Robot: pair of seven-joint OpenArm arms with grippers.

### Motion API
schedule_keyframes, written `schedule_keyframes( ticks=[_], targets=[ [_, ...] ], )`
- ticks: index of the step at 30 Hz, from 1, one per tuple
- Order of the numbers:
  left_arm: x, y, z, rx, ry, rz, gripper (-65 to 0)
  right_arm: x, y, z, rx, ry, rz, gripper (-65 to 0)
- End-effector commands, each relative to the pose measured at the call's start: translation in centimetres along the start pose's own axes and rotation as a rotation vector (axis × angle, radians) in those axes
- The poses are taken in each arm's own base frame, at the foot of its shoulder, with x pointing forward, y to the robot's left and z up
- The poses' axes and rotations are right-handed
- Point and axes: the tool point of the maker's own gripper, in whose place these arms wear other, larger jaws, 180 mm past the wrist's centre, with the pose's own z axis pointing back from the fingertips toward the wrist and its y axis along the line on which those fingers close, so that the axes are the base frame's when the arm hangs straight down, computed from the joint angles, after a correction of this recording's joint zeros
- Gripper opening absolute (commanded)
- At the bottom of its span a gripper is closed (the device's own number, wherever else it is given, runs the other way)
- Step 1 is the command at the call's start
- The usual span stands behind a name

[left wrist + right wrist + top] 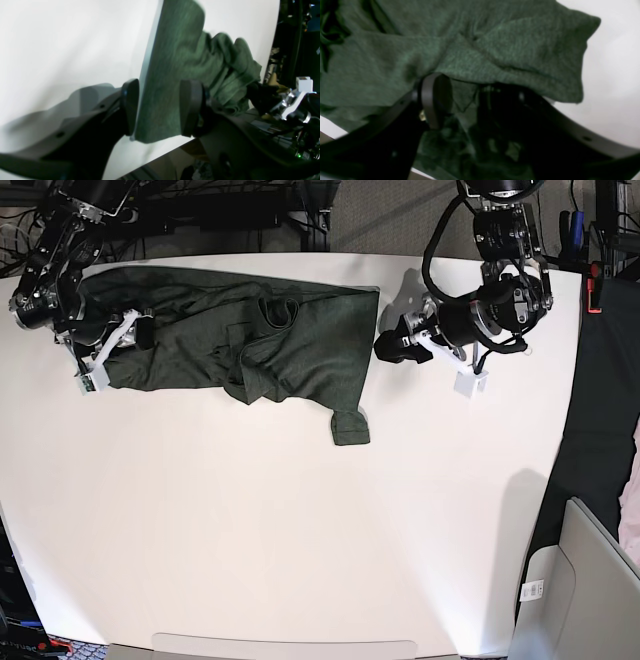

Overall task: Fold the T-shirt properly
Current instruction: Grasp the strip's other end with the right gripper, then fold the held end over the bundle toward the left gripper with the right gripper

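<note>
Olive heathered knit T-shirt (240, 345) — soft, rumpled oblong on smooth white table (300, 530)

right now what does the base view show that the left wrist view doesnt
Only the base view shows the whole T-shirt spread along the far side of the white table, one cuff sticking out toward the near edge, and both arms: the right gripper at one end, the left gripper at the other.

Only the left wrist view shows the left gripper's open jaws straddling a flat shirt edge, with bunched folds beyond.

Both show the green shirt on the white table.
</note>
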Motion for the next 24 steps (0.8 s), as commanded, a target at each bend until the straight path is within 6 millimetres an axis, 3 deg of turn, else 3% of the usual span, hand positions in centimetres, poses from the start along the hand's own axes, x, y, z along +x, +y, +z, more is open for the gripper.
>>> schedule_keyframes(
  ticks=[1,4,7,12,18,24],
  targets=[
    [0.6,-1.0,0.3,-0.035,-0.012,-0.011,-38.5,-0.5,0.0,0.0,0.002,0.035,0.003,-41.0],
    [0.2,-0.9,0.4,-0.033,-0.007,-0.007,-38.5,-0.3,0.1,0.0,0.003,0.032,0.014,-55.3],
    [0.2,-1.4,0.7,-0.04,-0.016,-0.021,-38.5,0.6,0.4,0.3,0.031,-0.009,0.004,-64.8],
    [-0.9,-4.0,-0.2,-0.092,0.022,-0.075,-38.5,3.8,-1.0,2.3,0.049,-0.138,-0.023,-64.3],
    [-1.6,-4.1,-0.5,-0.096,0.042,-0.077,-38.5,7.3,-1.9,4.7,0.086,-0.29,-0.047,-64.3],
    [-1.8,-4.0,-0.5,-0.096,0.046,-0.072,-38.5,11.4,1.1,8.2,0.182,-0.456,0.054,-64.3]
  ],
)
